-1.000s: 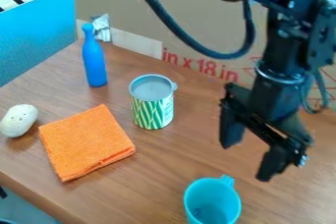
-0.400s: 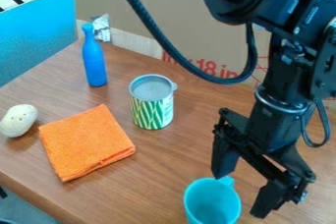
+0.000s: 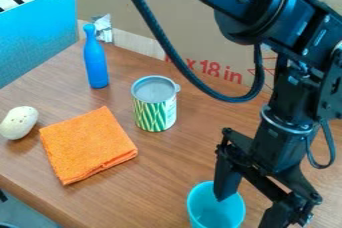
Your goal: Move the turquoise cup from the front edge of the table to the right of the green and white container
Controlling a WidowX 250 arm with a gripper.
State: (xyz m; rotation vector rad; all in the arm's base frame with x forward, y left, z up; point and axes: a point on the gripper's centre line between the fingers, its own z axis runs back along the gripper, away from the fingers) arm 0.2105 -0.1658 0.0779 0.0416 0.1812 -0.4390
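Turquoise, the cup (image 3: 207, 213) stands upright on the counter (image 3: 163, 172) at my gripper (image 3: 247, 212), whose jaws are spread apart, one overlapping the cup's rim, though I cannot tell whether they touch. Farther back I see a green-and-white can (image 3: 155, 108) near a folded orange cloth (image 3: 88, 144), with a blue bottle (image 3: 95, 62) behind
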